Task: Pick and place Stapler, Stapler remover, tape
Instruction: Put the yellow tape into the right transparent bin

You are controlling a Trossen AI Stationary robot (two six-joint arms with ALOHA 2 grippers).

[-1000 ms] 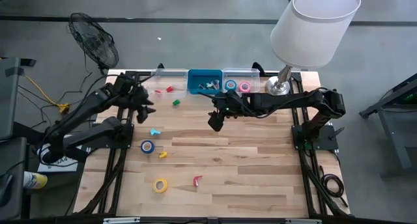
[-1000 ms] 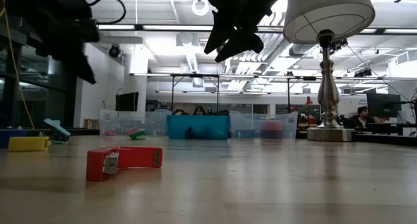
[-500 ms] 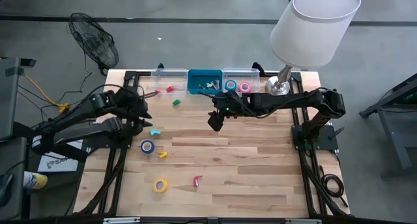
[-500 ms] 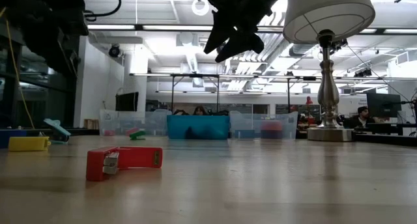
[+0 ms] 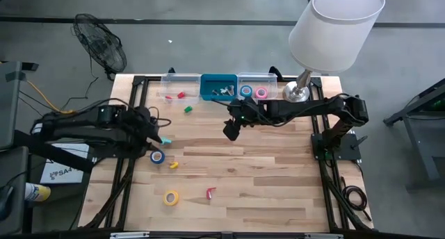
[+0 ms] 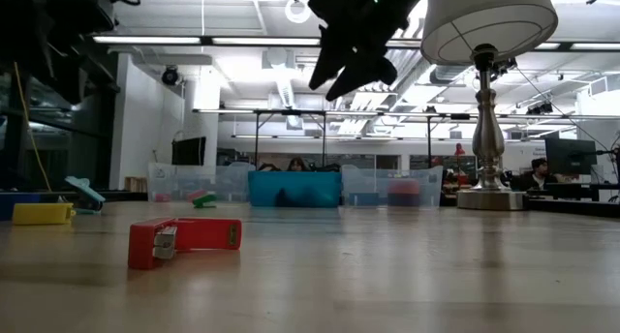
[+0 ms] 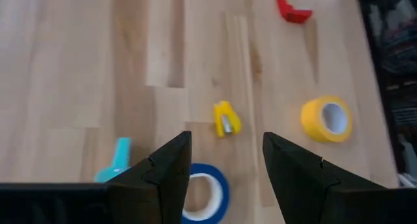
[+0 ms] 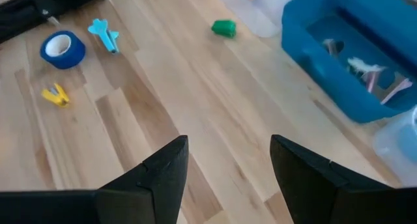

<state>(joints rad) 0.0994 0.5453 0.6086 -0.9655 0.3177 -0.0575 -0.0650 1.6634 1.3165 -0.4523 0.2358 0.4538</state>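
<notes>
My left gripper (image 5: 156, 137) is open and hangs above the table's left half. It is over a cyan clip-like piece (image 5: 165, 139) and just far of the blue tape roll (image 5: 158, 155). In the left wrist view the blue roll (image 7: 207, 193) lies flat below the open fingers. A small yellow piece (image 7: 226, 118), the yellow tape roll (image 7: 326, 120) and the small red stapler (image 7: 293, 9) lie beyond it. My right gripper (image 5: 231, 128) is open and held high over the table's middle, near the far bins. A blue roll (image 5: 246, 91) and a pink roll (image 5: 261, 93) sit in a clear bin.
Along the far edge stand a clear bin holding a red piece (image 5: 181, 95), a blue bin (image 5: 218, 87) and the clear bin with the tape rolls. A green piece (image 5: 188, 109) lies near them. A lamp (image 5: 300, 93) stands at the far right. The right half is bare wood.
My left gripper has swung from the far-left bins toward the near edge and now hangs over the cyan piece and the blue tape roll. My right gripper has stayed almost still. Nothing on the table has moved.
</notes>
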